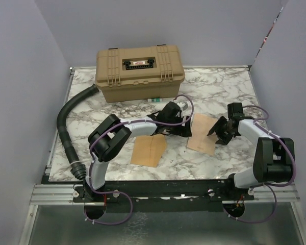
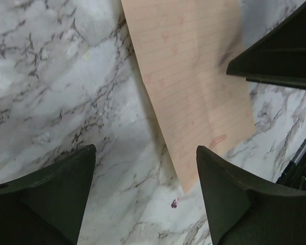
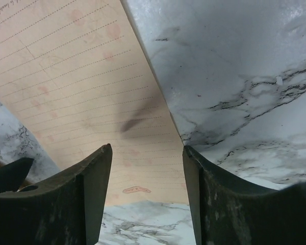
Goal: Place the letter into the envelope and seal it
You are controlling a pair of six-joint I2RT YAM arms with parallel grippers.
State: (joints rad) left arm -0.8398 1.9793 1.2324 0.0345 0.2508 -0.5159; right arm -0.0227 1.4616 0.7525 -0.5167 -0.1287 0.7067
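The letter [image 1: 204, 133], a pale pinkish-tan lined sheet, lies flat on the marble right of centre. The envelope [image 1: 148, 149], darker kraft-brown, lies flat to its left. My left gripper [image 1: 185, 129] is open and empty, hovering at the letter's left edge. In the left wrist view its gripper [image 2: 145, 171] spans the letter's corner [image 2: 194, 81]. My right gripper [image 1: 218, 135] is open and empty over the letter's right edge. In the right wrist view its gripper [image 3: 147, 153] straddles the letter's edge [image 3: 81, 92]. A bit of the envelope shows at the left edge of the right wrist view.
A big tan plastic case [image 1: 139, 71] stands at the back of the marble table [image 1: 117, 109]. A black corrugated hose [image 1: 66, 127] curves along the left side. The right gripper's finger [image 2: 280, 58] shows in the left wrist view.
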